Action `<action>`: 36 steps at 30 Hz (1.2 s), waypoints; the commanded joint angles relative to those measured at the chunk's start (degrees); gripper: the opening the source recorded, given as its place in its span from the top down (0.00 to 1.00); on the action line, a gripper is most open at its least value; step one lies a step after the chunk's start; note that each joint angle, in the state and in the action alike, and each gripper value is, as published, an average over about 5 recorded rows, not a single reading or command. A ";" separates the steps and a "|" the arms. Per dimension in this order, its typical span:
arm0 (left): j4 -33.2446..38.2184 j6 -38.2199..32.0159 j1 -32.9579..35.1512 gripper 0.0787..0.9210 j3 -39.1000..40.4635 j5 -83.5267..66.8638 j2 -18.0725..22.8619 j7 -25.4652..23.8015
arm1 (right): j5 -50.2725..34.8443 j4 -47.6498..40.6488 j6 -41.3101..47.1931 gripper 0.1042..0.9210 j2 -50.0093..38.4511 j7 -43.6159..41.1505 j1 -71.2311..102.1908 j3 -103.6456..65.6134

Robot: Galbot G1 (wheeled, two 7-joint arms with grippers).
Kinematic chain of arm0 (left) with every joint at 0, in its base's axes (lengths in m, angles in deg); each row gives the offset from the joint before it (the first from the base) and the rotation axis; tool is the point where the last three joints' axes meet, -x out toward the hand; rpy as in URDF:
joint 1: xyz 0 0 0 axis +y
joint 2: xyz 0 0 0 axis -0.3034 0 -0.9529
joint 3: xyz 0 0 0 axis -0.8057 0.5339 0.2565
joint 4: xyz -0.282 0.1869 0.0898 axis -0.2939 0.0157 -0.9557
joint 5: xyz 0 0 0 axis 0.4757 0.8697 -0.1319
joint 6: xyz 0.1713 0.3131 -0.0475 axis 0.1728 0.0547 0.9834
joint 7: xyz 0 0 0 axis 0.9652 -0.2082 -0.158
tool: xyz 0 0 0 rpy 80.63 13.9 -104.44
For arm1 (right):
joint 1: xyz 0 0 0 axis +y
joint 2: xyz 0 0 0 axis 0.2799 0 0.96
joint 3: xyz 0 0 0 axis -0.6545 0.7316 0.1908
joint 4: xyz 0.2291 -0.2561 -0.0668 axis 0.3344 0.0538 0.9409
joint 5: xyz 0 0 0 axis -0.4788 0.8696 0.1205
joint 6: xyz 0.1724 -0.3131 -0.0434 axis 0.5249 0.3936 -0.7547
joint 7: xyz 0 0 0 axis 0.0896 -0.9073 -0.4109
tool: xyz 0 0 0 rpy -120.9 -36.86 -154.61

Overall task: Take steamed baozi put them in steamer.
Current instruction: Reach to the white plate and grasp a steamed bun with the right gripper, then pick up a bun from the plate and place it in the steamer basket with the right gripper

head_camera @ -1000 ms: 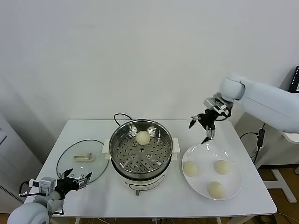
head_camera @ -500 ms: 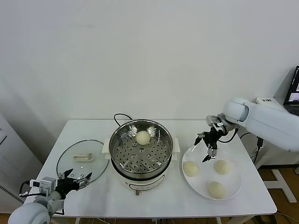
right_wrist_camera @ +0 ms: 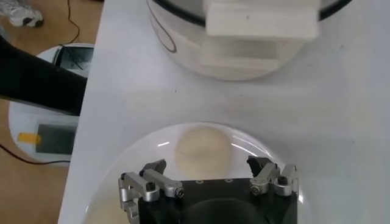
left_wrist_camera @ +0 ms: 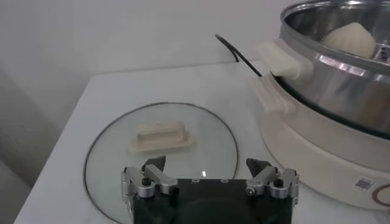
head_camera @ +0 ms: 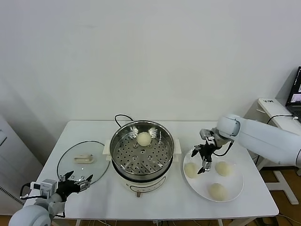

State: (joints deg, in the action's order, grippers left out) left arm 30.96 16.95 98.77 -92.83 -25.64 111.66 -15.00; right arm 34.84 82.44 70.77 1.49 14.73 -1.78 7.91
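Right tool [head_camera: 201, 162] open, just above plate-side baozi [head_camera: 191, 170].

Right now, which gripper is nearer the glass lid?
Left. The left gripper sits open at the near edge of the glass lid. The right gripper hangs open over the plate, beyond the steamer.

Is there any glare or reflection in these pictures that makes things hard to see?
Head view: the steamer shines brightly along its steel rim, and the glass lid shows the tabletop through it. Left wrist view: a small glint on the lid. Right wrist view: thin highlights curve across the plate around a baozi.
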 commanded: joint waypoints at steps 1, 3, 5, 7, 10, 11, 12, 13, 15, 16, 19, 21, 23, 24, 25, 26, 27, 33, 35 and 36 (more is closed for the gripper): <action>-0.02 0.03 0.08 0.12 -0.04 0.02 0.00 0.00 | 1.14 -0.73 0.92 0.12 0.91 1.15 4.56 -2.18; 0.01 0.04 0.14 0.12 -0.08 0.02 0.00 0.00 | 1.56 -1.07 0.90 0.12 1.21 1.39 5.18 -2.81; 0.05 0.04 0.20 0.12 -0.10 0.03 0.01 0.00 | 2.16 -1.43 0.84 0.13 1.48 1.54 5.63 -3.33; 0.09 0.04 0.26 0.12 -0.12 0.03 0.02 0.00 | 2.76 -1.76 0.78 0.14 1.69 1.64 6.00 -3.79; 0.14 0.04 0.35 0.12 -0.12 0.05 0.07 0.00 | 3.34 -2.13 0.78 0.18 1.91 1.95 6.57 -4.67; 0.16 0.04 0.37 0.12 -0.12 0.06 0.09 0.00 | 3.58 -2.22 0.79 0.20 1.95 2.03 6.71 -4.92; 0.19 0.04 0.38 0.12 -0.11 0.06 0.10 0.00 | 3.84 -2.29 0.79 0.21 1.96 2.07 6.81 -5.10; 0.22 0.04 0.39 0.12 -0.11 0.06 0.12 0.01 | 4.13 -2.33 0.80 0.23 1.93 2.07 6.86 -5.19; 0.28 0.04 0.40 0.12 -0.11 0.07 0.15 0.02 | 4.64 -2.36 0.80 0.27 1.77 2.04 6.95 -5.35; 0.30 0.05 0.40 0.12 -0.11 0.08 0.16 0.02 | 4.82 -2.34 0.80 0.30 1.66 2.03 6.99 -5.43; 0.30 0.07 0.37 0.12 -0.08 0.10 0.19 0.04 | 5.28 -2.11 0.82 0.39 1.25 1.96 6.98 -5.65; 0.28 0.10 0.32 0.12 -0.06 0.10 0.23 0.05 | 5.45 -1.86 0.79 0.45 0.94 1.88 6.83 -5.74; 0.30 0.14 0.26 0.12 -0.03 0.10 0.29 0.07 | 5.37 -1.51 0.78 0.50 0.60 1.76 6.48 -5.79; 0.31 0.17 0.25 0.12 0.00 0.12 0.32 0.08 | 5.26 -1.32 0.78 0.51 0.44 1.66 6.19 -5.78; 0.33 0.21 0.23 0.12 0.04 0.16 0.34 0.09 | 5.16 -1.12 0.78 0.52 0.24 1.51 5.68 -5.70; 0.35 0.25 0.22 0.12 0.09 0.22 0.36 0.10 | 5.03 -0.85 0.77 0.52 0.02 1.31 5.00 -5.47; 0.38 0.29 0.20 0.12 0.13 0.27 0.38 0.11 | 4.81 -0.56 0.74 0.52 -0.22 1.03 4.00 -5.04; 0.67 0.43 0.31 0.12 -0.01 0.36 0.24 0.11 | 1.03 1.82 0.44 0.53 -1.48 -2.22 -9.70 2.32; 0.71 0.41 0.37 0.12 -0.15 0.33 0.12 0.12 | -0.76 2.49 0.29 0.53 -1.38 -3.60 -14.72 4.79; 0.72 0.39 0.39 0.12 -0.22 0.31 0.06 0.13 | -1.80 2.82 0.28 0.53 -1.17 -4.16 -17.13 6.00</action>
State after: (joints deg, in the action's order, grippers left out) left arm 31.67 17.37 99.15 -93.03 -25.34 111.76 -14.87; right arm 35.99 84.09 71.27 0.99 12.82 -7.45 8.60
